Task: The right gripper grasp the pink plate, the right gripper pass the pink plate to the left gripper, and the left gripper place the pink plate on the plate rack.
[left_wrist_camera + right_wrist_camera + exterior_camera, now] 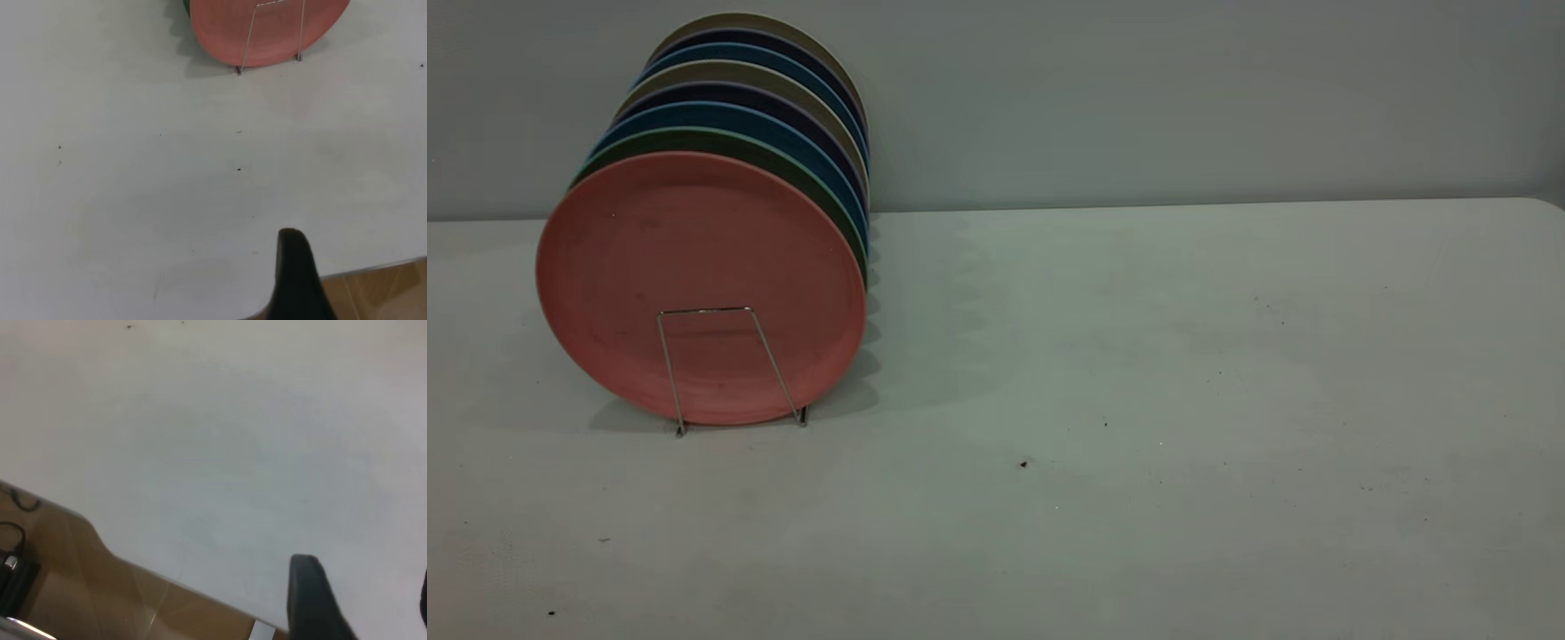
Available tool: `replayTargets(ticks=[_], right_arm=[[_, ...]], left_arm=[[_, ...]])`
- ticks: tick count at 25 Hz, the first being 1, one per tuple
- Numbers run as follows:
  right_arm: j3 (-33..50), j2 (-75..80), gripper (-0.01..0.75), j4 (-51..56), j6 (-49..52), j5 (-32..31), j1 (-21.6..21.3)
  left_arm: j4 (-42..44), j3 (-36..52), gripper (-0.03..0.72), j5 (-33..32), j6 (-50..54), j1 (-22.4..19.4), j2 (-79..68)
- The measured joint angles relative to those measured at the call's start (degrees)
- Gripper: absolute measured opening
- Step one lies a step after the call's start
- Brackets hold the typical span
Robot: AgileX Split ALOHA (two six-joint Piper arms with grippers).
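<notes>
The pink plate (694, 258) stands upright at the front of the plate rack (707, 310), behind its front wire loop, at the table's left. In the left wrist view the lower part of the pink plate (273, 33) and the rack's wire loop (247, 40) lie far off. The left gripper (363, 243) is open and empty near the table's edge; only one black finger (297, 280) shows. The right gripper (365, 568) is open and empty over bare table near an edge; one finger (310, 600) shows, and the other is a sliver at the picture's border. Neither gripper appears in the exterior view.
Behind the pink plate several more plates fill the rack: a green one (694, 133), blue ones (720, 111) and beige ones (738, 71). A grey wall stands behind the table (1138, 356). The wrist views show the table's edge with brown floor (380, 287) and cables (13, 567) beyond.
</notes>
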State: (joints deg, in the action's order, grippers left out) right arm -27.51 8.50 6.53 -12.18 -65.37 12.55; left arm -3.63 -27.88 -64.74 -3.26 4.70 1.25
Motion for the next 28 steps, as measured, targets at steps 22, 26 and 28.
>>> replayTargets(ticks=[22, 26, 28], right_arm=[[0.0, -9.4, 0.403, 0.5, 0.0, -0.1, -12.8], [0.0, -9.5, 0.403, 0.5, 0.0, -0.1, -12.8], [0.0, -9.5, 0.403, 0.5, 0.0, -0.1, -12.8]], left_arm=[[-0.1, 0.0, 0.519, 0.0, 0.0, 0.0, 0.0], [-0.1, 0.0, 0.519, 0.0, -0.1, 0.0, 0.0], [-0.1, 0.0, 0.519, 0.0, -0.1, 0.0, 0.0]])
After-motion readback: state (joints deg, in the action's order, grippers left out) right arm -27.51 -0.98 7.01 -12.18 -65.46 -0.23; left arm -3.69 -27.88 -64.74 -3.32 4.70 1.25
